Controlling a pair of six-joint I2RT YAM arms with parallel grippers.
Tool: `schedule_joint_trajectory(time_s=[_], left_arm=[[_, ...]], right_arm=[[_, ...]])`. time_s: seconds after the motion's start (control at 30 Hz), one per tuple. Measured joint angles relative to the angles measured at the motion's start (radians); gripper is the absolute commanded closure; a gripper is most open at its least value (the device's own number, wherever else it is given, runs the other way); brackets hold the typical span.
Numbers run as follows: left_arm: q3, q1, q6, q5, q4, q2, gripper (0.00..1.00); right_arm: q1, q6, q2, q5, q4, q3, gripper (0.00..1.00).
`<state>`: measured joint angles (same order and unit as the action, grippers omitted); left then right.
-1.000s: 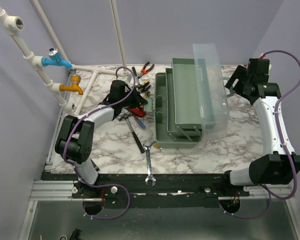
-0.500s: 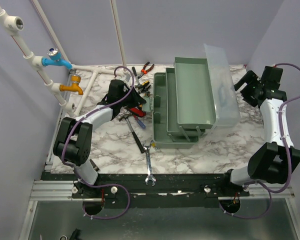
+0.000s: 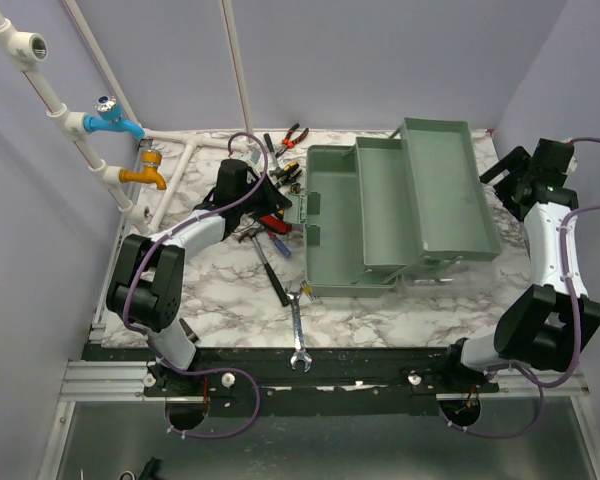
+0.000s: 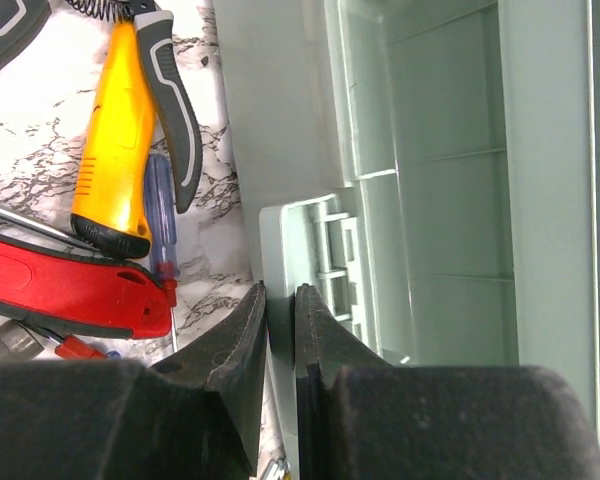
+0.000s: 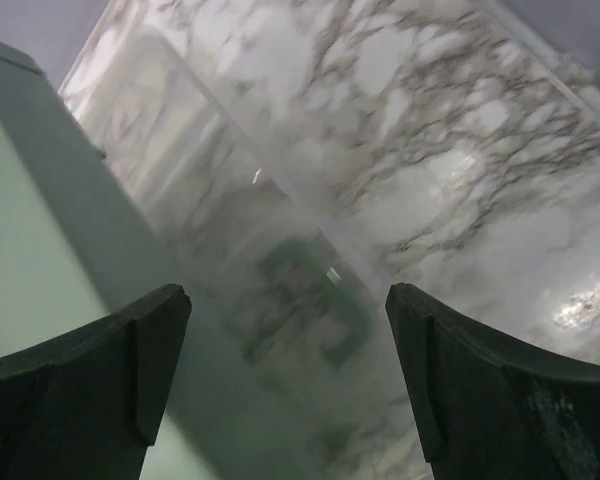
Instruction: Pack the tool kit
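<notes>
**So, box is open, tools go in next**

The toolbox (image 3: 345, 230) sits mid-desk (image 3: 230, 300), tray (image 3: 450, 185) swung right, clear lid (image 5: 240, 230) lying flat. The left gripper (image 4: 280, 295) has its jaws pinching the box's left wall edge. The right gripper (image 5: 285, 300) hangs over the lid, jaws spread wide. I'd guess loose tools (image 3: 277, 222) get picked up next.

Claw (image 4: 280, 292) tight on toolbox (image 4: 450, 200) edge

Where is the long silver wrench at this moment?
In the top external view, the silver wrench lies at the near edge of the table, just in front of the near left corner of the open toolbox.
</notes>
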<state>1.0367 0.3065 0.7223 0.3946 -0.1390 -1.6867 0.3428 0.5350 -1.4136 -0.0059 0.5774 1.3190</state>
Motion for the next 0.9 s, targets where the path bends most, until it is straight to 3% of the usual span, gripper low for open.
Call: schedule_joint_trajectory(time_s=[0.2,0.43,0.67,0.9], left_arm=[[-0.002,-0.012,-0.003,-0.007,0.003,0.002,0.87],[-0.006,-0.021,-0.004,-0.014,-0.002,0.010,0.86],[-0.024,-0.010,0.010,-0.013,-0.026,0.011,0.82],[-0.087,0.028,0.082,-0.017,-0.122,0.019,0.80]], right_arm=[[0.039,0.034,-0.041,-0.037,-0.103,-0.132,0.14],[0.032,0.023,-0.057,-0.055,-0.102,-0.145,0.09],[0.022,-0.039,-0.005,-0.027,-0.013,0.045,0.06],[-0.017,-0.085,0.102,-0.111,-0.002,0.196,0.06]])
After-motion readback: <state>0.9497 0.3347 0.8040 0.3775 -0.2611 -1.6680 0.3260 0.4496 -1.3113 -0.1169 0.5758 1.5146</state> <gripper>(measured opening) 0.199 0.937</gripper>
